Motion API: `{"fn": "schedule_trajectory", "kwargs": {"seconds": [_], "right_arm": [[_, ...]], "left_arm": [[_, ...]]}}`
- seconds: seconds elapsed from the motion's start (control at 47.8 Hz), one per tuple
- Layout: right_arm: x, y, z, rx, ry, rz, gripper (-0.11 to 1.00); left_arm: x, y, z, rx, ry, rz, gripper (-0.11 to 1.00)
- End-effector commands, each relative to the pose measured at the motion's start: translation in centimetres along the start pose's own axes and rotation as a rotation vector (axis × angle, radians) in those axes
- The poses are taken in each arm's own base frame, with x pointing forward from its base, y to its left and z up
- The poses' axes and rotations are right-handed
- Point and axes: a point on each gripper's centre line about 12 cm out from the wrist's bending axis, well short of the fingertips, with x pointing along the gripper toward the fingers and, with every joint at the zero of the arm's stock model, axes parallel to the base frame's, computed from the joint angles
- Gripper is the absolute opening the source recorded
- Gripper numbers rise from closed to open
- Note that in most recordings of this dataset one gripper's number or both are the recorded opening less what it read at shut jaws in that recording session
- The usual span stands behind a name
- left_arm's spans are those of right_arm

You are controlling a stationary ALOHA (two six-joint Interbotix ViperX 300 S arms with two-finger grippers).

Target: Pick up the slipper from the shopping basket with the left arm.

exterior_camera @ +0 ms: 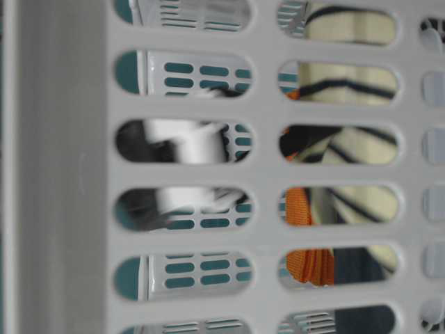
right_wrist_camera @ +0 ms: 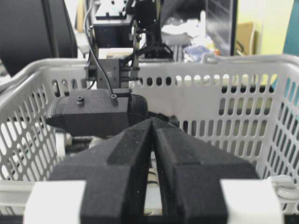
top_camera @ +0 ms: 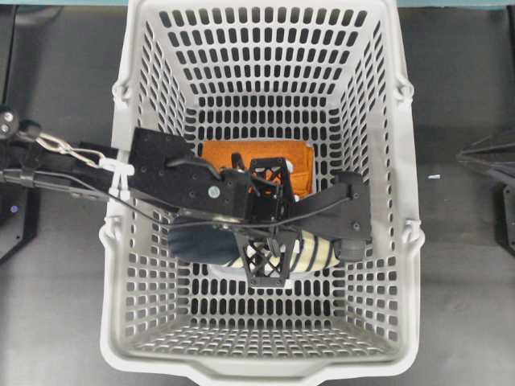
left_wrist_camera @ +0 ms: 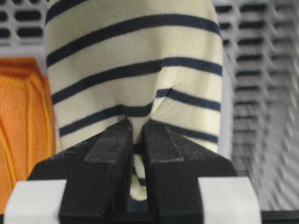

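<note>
Striped cream fabric of the slipper [left_wrist_camera: 135, 70] is pinched between the jaws of my left gripper [left_wrist_camera: 135, 135], clamped narrow on a fold. I judge the grasp made; next comes a straight lift clear of the basket [top_camera: 402, 265]. Slipper sits low inside, beside the orange cloth [top_camera: 302, 161]

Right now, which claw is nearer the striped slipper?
Left. The left claw is inside the shopping basket, shut on the slipper, pinching a fold of its fabric. The right claw is shut, outside the basket's wall, apart from the slipper.
</note>
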Motion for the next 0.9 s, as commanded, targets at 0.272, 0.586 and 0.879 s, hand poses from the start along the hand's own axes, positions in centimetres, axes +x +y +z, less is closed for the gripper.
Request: {"fn": "schedule_trajectory", "kwargs": {"seconds": [0.272, 0.586, 0.879], "right_arm": [[-0.2, 0.0, 0.6, 0.002, -0.026, 0.002, 0.0], [-0.4, 0.0, 0.9, 0.002, -0.037, 0.0, 0.0], [-0.4, 0.0, 0.9, 0.005, -0.038, 0.001, 0.0]], "left_arm": [[-16.5, 0.6, 5.3, 0.091, -0.113, 0.012, 0.04], [-17.2, 0.6, 6.2, 0.081, -0.041, 0.012, 0.04], [-16.5, 0.6, 6.3, 0.078, -0.029, 0.012, 0.04]]}}
